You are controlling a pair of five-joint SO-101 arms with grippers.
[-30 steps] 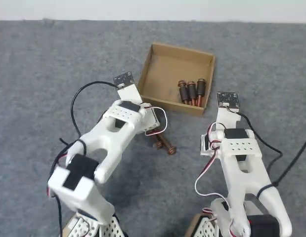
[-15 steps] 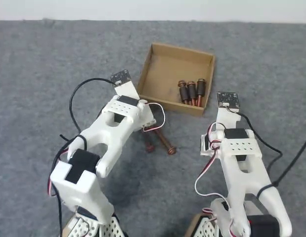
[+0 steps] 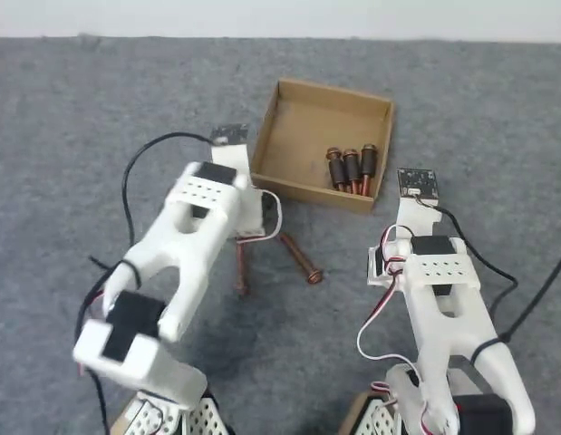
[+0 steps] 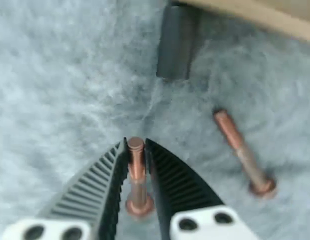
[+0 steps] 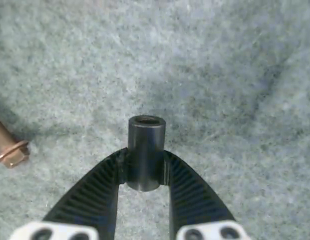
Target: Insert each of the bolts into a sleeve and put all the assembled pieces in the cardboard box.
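Note:
My left gripper (image 4: 136, 146) is shut on a copper bolt (image 4: 136, 172), held just above the carpet; in the high view that bolt (image 3: 241, 268) hangs below the left arm. A second bolt (image 3: 301, 258) lies loose on the carpet to its right, its shank (image 4: 241, 151) angled. A black sleeve (image 4: 177, 42) lies beside the cardboard box (image 4: 260, 15). My right gripper (image 5: 144, 155) is shut on another black sleeve (image 5: 146, 132), held upright with its bore open. The box (image 3: 312, 192) holds three assembled pieces (image 3: 351, 169) at its right side.
Grey carpet covers the whole table. The right arm (image 3: 436, 272) stands just right of the loose bolt, whose head (image 5: 10, 152) lies off to one side of the right gripper. The left half of the box floor is bare.
The left arm has swung left, carrying one bolt away from the other, which stays on the carpet. The right arm has not moved.

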